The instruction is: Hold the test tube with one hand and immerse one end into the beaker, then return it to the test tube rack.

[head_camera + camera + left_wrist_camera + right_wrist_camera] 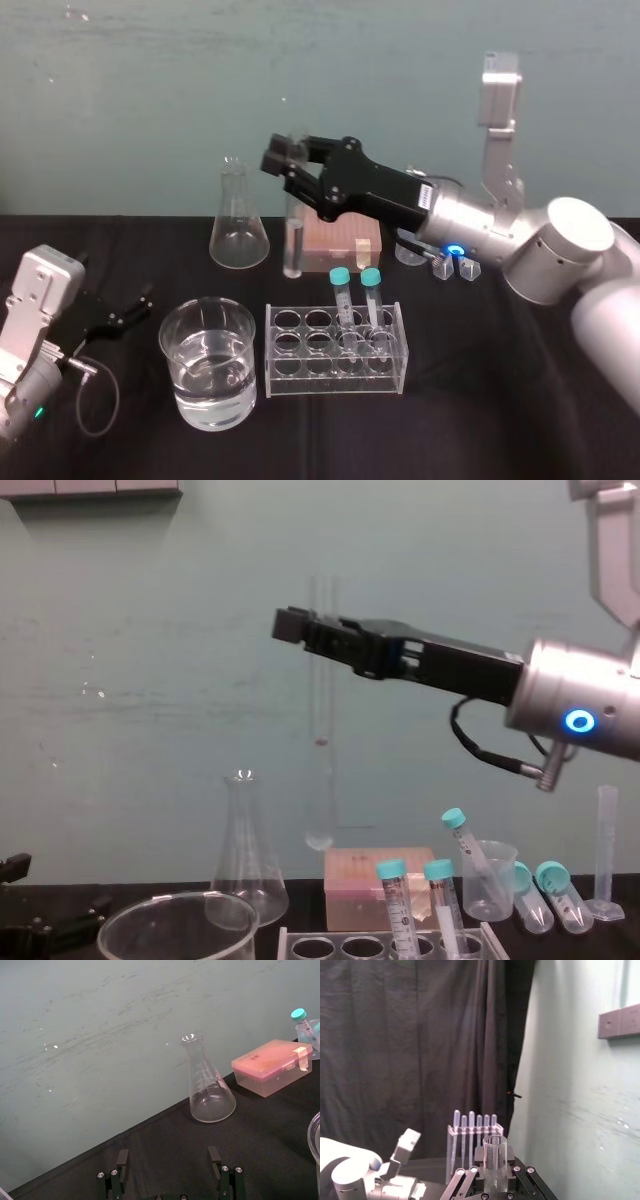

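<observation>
Test tube is gripped near its top by the right tool, whose fingers are closed on the glass, so it's held upright with most of it hanging below the tool, up off the desk. The beaker is set lower down to its left, with the test tube rack just beside that. The left tool is parked at the desk's left, fingers spread wide.

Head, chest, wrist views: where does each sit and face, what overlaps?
Head: high, looking down at the table; left gripper parked left, right gripper shut on the long clear glass test tube.
Chest: low, facing the wall; right gripper, tube.
Left wrist: behind the open left gripper, facing a conical glass flask.
Right wrist: behind the right gripper, facing a dark curtain.
Shared: head and chest both show tube and flask.
</observation>
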